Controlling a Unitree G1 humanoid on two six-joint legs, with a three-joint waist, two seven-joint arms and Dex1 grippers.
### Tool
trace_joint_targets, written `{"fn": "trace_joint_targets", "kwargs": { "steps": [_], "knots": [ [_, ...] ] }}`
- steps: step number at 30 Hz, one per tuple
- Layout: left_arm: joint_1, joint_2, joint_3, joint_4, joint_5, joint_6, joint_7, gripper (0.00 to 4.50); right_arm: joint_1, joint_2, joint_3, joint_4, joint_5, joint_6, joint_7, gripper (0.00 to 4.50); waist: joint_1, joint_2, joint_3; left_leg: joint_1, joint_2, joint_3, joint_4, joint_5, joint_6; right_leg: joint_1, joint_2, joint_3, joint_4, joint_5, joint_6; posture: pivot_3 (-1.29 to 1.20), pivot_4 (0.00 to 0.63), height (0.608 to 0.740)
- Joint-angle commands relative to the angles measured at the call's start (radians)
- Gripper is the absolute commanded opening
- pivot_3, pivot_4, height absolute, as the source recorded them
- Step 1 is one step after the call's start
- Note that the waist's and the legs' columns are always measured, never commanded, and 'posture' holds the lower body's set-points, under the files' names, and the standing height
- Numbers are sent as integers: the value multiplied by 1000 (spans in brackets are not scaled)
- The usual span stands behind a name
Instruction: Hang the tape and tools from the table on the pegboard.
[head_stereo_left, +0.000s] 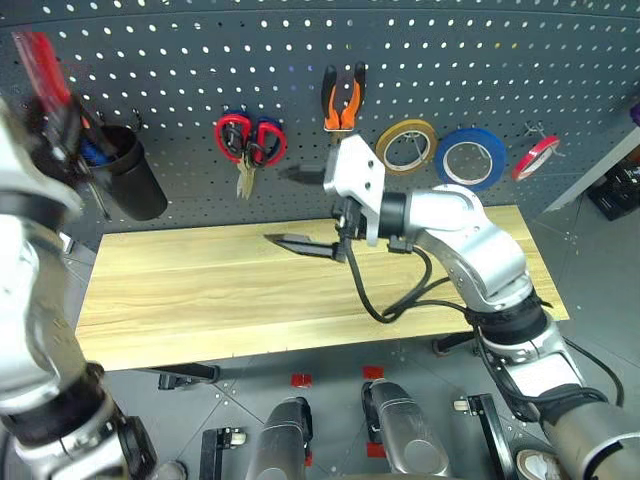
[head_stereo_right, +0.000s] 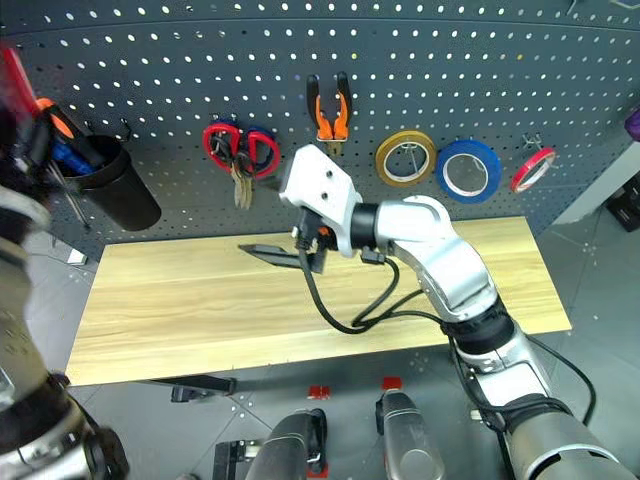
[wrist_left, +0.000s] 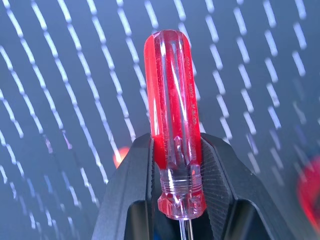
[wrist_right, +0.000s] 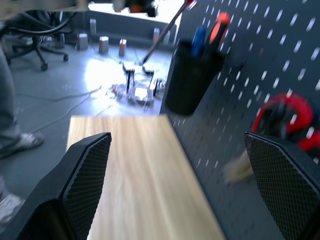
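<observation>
The left gripper (wrist_left: 175, 200) has its jaws pinching the red-handled screwdriver (wrist_left: 172, 120) upright at ten o'clock, ready for the black cup (head_stereo_left: 128, 170) on the pegboard (head_stereo_left: 450, 50); the right gripper (wrist_right: 180, 175) idles with jaws spread over the worktop (head_stereo_left: 200, 290).

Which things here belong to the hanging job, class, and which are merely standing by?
Job things:
red-handled screwdriver, clamped in the left gripper
pliers, red scissors and blue, yellow-brown and thin red tapes, on the pegboard
black cup of screwdrivers
table

Standing by:
right gripper, open
</observation>
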Motion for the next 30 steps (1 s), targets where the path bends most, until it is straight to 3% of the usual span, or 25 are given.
{"fn": "trace_joint_targets", "kwargs": {
  "steps": [1,6,10,21,22,27,30],
  "knots": [
    [-81,44,-29,140,26,-135,-13,946,-48,31,-29,15,20,-9,-9,4500,-1,0,-1,0,0,0,0,0,0,0,0,0,0,0,0,-210,181,740],
    [-164,52,-114,367,97,-358,-11,946,-85,74,-18,66,-14,-27,-48,4500,-3,0,-1,-1,0,0,0,0,0,-2,0,-1,0,0,-1,-222,183,740],
    [-195,28,-138,457,102,-434,10,946,-88,88,-16,68,-27,-25,-61,4500,-5,0,-1,-1,0,2,0,0,0,-3,-1,0,1,0,-1,-235,185,740],
    [-14,7,-65,343,147,-470,136,946,-72,84,-3,52,-35,-7,-68,4500,-54,0,-2,-1,0,3,0,0,0,-5,-1,0,3,1,-1,-250,186,740],
    [-1,6,-62,335,150,-467,147,1674,-73,84,-3,54,-36,-8,-68,4500,-57,0,-2,-1,0,3,0,0,0,-5,-1,0,3,1,-1,-250,186,740],
    [19,0,-71,325,145,-452,170,3130,-70,83,-3,55,-37,-10,-67,4500,-59,0,-8,-1,0,3,0,0,0,-5,-1,0,3,1,-1,-241,179,740],
    [10,-3,-91,284,130,-419,161,3130,-59,79,-5,42,-35,-8,-67,4500,-58,0,-14,-1,0,3,0,0,0,-5,-1,0,3,1,-1,-244,175,740]
  ]
}}
